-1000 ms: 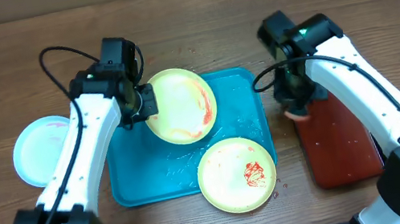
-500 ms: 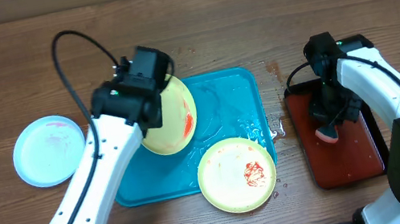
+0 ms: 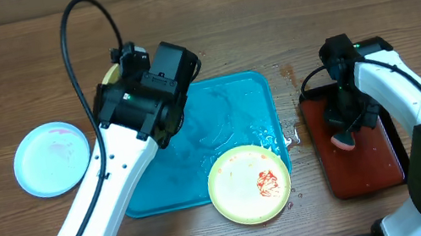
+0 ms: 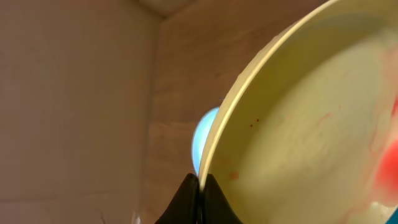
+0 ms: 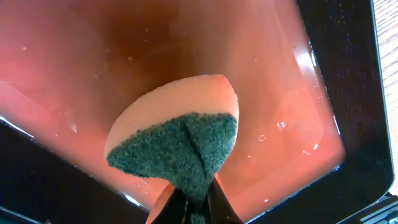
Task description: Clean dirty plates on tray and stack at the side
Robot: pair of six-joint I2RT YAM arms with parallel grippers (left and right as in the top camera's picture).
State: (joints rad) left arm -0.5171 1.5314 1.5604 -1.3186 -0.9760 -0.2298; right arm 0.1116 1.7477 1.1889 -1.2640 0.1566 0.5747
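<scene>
Left gripper [image 4: 200,186] clamps the rim of a lime-rimmed plate [image 4: 298,124], which is tilted on edge off the far-left corner of the turquoise tray [image 3: 226,107] at mid-counter and largely hidden overhead by the arm. A second smeared lime plate [image 3: 249,183] overhangs the tray's near-right corner. The light-blue plate [image 3: 50,158] lies near the counter's left edge. Right gripper [image 5: 193,202] pinches a sponge [image 5: 180,137] over the dark red tray [image 3: 373,168]. Half a second earlier, the held plate hung over the tray.
</scene>
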